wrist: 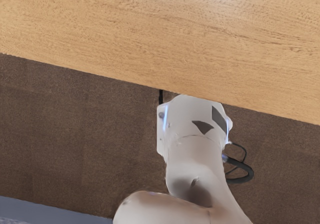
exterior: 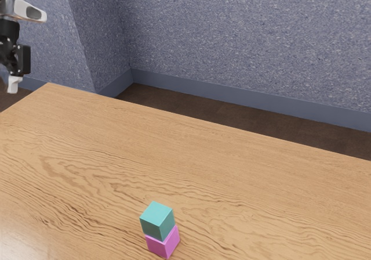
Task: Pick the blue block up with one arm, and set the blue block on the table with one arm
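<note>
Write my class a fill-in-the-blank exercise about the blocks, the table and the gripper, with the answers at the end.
1. In the exterior view, the stack contains exactly ____ blocks.
2. The blue block rests on a lower block whose colour is ____.
3. The table has a surface that looks like ____.
4. The gripper is near the exterior view's upper ____ corner.

Missing words: two; pink; wood; left.

Pink block [exterior: 162,247] on wooden table [exterior: 243,173].
</note>
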Controlling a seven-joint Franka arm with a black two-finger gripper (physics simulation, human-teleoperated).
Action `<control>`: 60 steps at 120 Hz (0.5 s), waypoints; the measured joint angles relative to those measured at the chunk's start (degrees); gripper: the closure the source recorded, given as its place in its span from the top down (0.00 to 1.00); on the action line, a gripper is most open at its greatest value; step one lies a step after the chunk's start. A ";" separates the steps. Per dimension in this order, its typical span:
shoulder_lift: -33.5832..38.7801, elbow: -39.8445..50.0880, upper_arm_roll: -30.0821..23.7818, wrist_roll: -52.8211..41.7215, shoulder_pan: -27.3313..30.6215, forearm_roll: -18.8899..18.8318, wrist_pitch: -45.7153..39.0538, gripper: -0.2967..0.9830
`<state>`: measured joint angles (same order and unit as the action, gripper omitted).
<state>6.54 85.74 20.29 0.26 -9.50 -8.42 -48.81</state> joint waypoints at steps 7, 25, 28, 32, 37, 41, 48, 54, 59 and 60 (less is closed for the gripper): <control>0.18 1.95 0.47 0.07 -0.12 -0.96 -8.34 0.77; 1.02 0.35 0.59 0.15 -1.09 -2.33 -21.07 0.77; 1.29 -1.80 0.37 0.16 -1.13 -2.49 -22.04 0.77; 1.53 -4.38 0.00 0.16 -1.23 -2.37 -23.08 0.77; 1.72 -6.43 -0.55 0.18 -1.56 -1.17 -24.10 0.77; 1.79 -7.25 -1.20 0.20 -1.84 0.48 -24.75 0.77; 1.40 -7.28 -3.03 0.25 -2.40 2.43 -25.67 0.77; 0.74 -6.62 -3.73 0.29 -3.01 3.45 -26.27 0.77; 0.44 -6.17 -4.02 0.31 -3.29 3.84 -26.67 0.77; 0.40 -6.07 -4.06 0.32 -3.44 3.80 -26.74 0.77</control>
<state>6.94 79.67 16.23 0.57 -12.93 -4.61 -75.55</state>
